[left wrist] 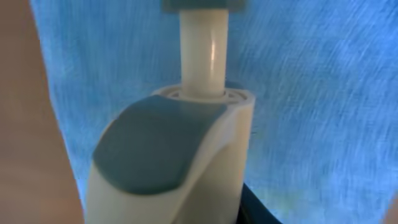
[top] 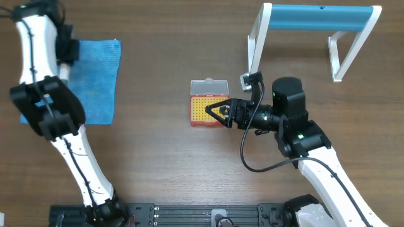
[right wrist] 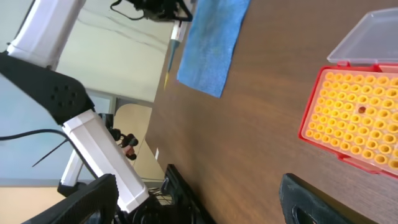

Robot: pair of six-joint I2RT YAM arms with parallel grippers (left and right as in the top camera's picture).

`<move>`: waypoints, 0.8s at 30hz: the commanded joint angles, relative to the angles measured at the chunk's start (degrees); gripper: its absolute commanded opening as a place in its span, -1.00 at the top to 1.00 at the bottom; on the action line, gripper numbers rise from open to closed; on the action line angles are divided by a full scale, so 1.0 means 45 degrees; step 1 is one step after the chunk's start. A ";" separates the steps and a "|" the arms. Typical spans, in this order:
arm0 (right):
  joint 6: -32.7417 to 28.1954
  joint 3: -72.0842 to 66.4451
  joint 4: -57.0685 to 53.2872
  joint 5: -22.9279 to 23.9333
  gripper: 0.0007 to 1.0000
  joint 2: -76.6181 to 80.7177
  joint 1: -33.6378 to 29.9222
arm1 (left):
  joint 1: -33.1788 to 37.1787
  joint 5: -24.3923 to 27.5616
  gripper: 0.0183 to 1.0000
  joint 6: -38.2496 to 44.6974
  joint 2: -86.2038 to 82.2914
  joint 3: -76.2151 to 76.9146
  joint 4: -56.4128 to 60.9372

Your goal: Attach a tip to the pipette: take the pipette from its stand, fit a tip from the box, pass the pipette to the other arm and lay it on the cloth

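My left gripper (top: 63,48) is shut on the pipette (left wrist: 174,155), a white body with a grey-blue thumb rest and a plunger shaft. It hangs over the blue cloth (top: 95,82) at the table's left. From the right wrist view the pipette (right wrist: 174,40) points down beside the cloth (right wrist: 214,43), with a yellow tip fitted on its end. My right gripper (top: 214,112) stands open at the red tip box (top: 203,110), with nothing between its fingers. The box (right wrist: 354,118) holds several yellow tips and its clear lid (right wrist: 373,37) is folded back.
The pipette stand (top: 319,17), a blue bar on white legs, is at the back right. Bare brown table lies between the cloth and the tip box. The right arm's black cable loops over the table in front of the box.
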 commanded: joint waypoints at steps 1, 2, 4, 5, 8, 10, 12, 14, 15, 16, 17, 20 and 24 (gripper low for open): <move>0.0452 0.0073 0.0131 0.0160 -0.68 0.0903 -0.0010 | 0.0024 -0.0374 0.99 0.1632 0.0709 0.0437 0.0520; 0.0476 0.0073 0.0452 0.0160 -0.68 0.0894 -0.0010 | 0.0160 -0.0379 0.99 0.1637 0.0782 0.0437 0.0525; 0.0821 0.0073 0.1273 0.0160 -0.68 0.0869 -0.0010 | 0.0306 -0.0126 0.99 0.1632 0.0889 0.0437 0.0520; 0.0981 0.0073 0.1753 0.0160 -0.68 0.0869 -0.0015 | 0.0345 0.0010 0.98 0.1627 0.0976 0.0437 0.0520; 0.0991 0.0073 0.2030 0.0165 -0.68 0.0869 -0.0024 | 0.0340 0.0068 0.99 0.1574 0.1103 0.0437 0.0583; 0.0991 0.0073 0.2035 0.0165 -0.69 0.0869 -0.0024 | 0.0340 0.0223 0.99 0.1530 0.1103 0.0437 0.0772; 0.0996 0.0073 0.2035 0.0165 -0.68 0.0874 -0.0024 | 0.0340 0.0335 0.98 0.1535 0.1103 0.0437 0.0855; 0.0991 0.0073 0.2035 0.0165 -0.68 0.0874 -0.0024 | 0.0345 0.0835 0.98 0.1535 0.1103 0.0437 0.1025; 0.0991 0.0073 0.2035 0.0165 -0.68 0.0874 -0.0024 | 0.0355 0.1229 0.98 0.1525 0.1137 0.0437 0.1214; 0.0991 0.0073 0.2035 0.0165 -0.68 0.0874 -0.0024 | 0.0355 0.1263 0.99 0.1491 0.1141 0.0437 0.1268; 0.0996 0.0073 0.2030 0.0165 -0.69 0.0874 -0.0024 | 0.0350 0.1258 0.99 0.1491 0.1146 0.0437 0.1297; 0.0991 0.0073 0.2030 0.0165 -0.69 0.0874 -0.0024 | 0.0427 0.1268 0.99 0.1486 0.1161 0.0437 0.1394; 0.1001 0.0073 0.2035 0.0160 -0.69 0.0874 -0.0024 | 0.0525 0.1370 0.99 0.1336 0.1321 0.0350 0.1258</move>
